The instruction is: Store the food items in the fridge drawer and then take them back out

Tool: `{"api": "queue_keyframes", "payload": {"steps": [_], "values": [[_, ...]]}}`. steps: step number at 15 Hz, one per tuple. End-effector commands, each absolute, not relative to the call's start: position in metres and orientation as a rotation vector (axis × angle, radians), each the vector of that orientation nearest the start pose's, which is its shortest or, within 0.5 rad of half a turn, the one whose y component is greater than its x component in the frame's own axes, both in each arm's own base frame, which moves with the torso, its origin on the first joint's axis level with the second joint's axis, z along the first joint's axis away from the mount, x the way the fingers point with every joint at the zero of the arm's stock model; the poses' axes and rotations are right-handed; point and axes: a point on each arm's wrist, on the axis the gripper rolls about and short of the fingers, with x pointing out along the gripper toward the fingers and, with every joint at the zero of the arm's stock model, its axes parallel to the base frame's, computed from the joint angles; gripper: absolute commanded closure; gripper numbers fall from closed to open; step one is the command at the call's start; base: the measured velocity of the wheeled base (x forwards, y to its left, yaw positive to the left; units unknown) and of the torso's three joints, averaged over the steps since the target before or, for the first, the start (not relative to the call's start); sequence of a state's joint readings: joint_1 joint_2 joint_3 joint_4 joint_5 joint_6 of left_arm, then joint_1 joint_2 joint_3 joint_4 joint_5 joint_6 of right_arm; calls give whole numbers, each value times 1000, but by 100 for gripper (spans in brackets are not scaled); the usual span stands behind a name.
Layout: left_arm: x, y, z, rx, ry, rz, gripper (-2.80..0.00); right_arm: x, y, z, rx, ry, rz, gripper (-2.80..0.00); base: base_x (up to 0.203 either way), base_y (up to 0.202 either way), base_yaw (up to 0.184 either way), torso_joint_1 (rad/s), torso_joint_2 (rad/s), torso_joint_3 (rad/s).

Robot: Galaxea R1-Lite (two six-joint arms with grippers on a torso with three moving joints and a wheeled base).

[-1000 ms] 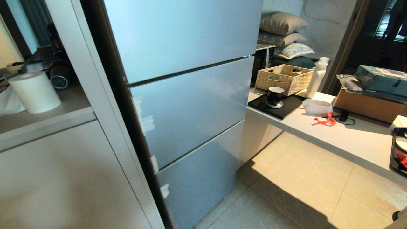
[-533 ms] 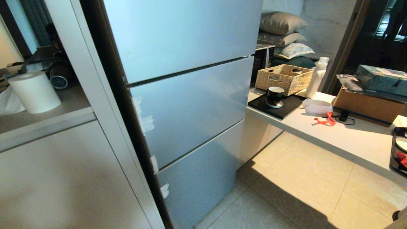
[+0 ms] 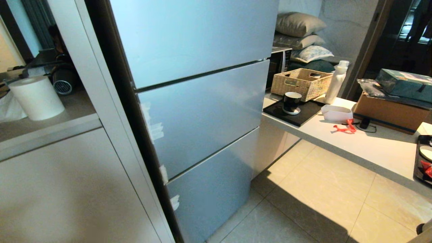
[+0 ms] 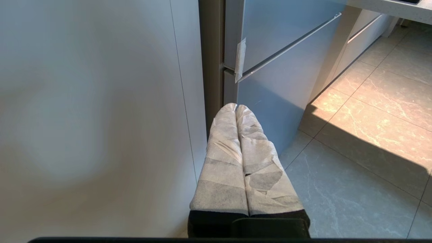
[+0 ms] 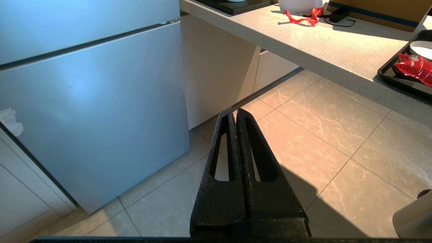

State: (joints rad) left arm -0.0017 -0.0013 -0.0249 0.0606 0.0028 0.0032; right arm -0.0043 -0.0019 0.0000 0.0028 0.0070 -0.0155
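The fridge [image 3: 202, 111] stands shut, three silver-blue front panels closed, so the fridge drawer is hidden. A glossy red food item [image 3: 426, 168] [image 5: 413, 66] lies on a black tray [image 3: 416, 162] [image 5: 391, 76] at the counter's right end. Neither gripper shows in the head view. My left gripper [image 4: 236, 106], fingers wrapped in white tape, is shut and empty, low beside the fridge's left edge. The black right gripper [image 5: 235, 110] is shut and empty over the floor tiles, to the right of the lowest fridge panel.
The counter [image 3: 371, 148] right of the fridge holds a wicker basket [image 3: 300, 82], a white bottle [image 3: 337, 82], a black cup [image 3: 291, 102], a red ribbon [image 3: 345, 128] and a cardboard box [image 3: 391, 111]. A white cabinet [image 3: 67, 189] stands left, with a paper roll [image 3: 36, 98].
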Motion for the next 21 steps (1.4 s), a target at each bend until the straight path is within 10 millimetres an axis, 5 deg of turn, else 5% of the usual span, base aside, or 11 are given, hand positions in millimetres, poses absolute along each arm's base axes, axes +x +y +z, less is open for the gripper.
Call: {"api": "queue_keyframes", "payload": {"steps": [1,21], "values": [[-25,0,76,3,33,1,0,-23,0,75,-11,3,2,0,0,0,0,0,0,0],[-25,0,76,3,35,1,0,-23,0,75,-11,3,2,0,0,0,0,0,0,0]]}}
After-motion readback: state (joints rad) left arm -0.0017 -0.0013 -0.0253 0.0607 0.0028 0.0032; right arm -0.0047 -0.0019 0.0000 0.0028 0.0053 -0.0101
